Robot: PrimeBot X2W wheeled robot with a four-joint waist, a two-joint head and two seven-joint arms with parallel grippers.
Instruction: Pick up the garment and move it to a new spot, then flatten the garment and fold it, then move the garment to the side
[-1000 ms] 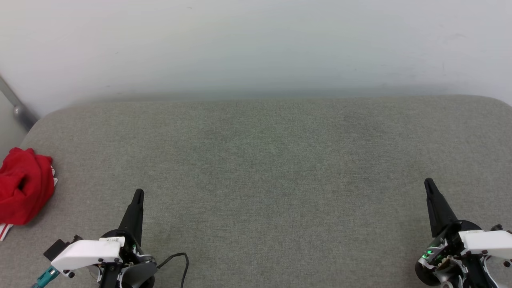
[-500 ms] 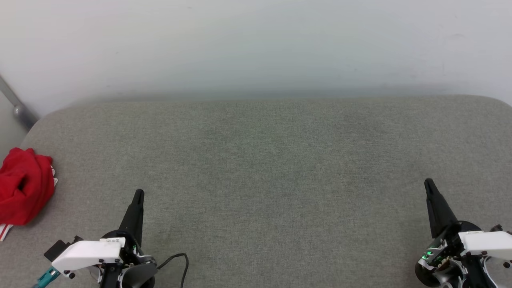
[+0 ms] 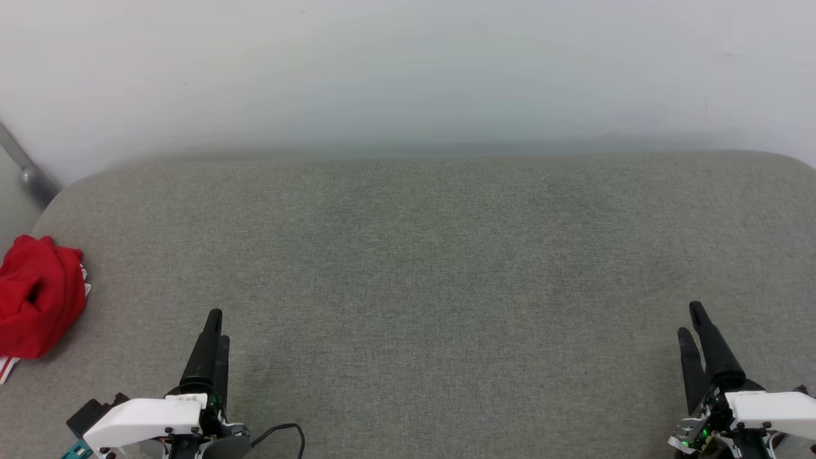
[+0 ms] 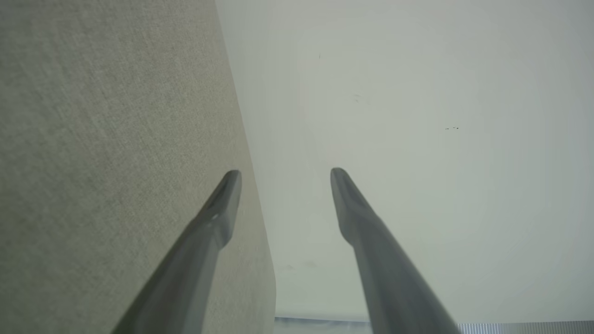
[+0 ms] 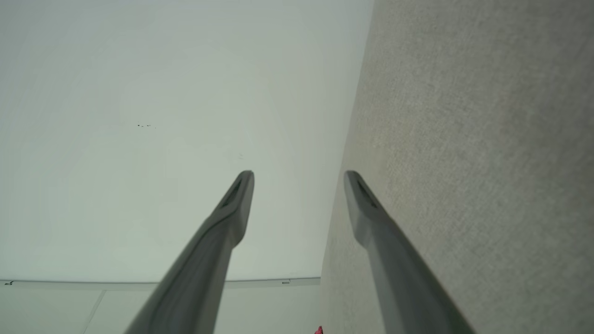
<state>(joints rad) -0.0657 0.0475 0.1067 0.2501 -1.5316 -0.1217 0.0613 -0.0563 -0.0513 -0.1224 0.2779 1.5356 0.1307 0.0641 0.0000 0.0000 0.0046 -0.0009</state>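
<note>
Fingers of the left gripper stand parted and released, grasping nothing, above the near left part of the grey fabric-covered counter. In the left wrist view the left gripper shows a wide bare gap between its two dark tips, with the counter's weave behind one finger and the white wall behind the other. The right gripper is poised over the counter's near right part, its own fingers likewise spread and empty. The right wrist view shows the right gripper with the same clear space between its tips.

The garment, a red shirt, lies bunched in a loose heap at the counter's left edge, partly cut off by the frame. A scrap of its red-and-white striped trim pokes out on the counter's near side of the heap. It lies well apart from both grippers, the left one being the nearer.

A thin black cable loops over the counter's near edge just beside the left gripper's white housing. Beyond the counter's far left corner a grey metal bar slants against the wall.
</note>
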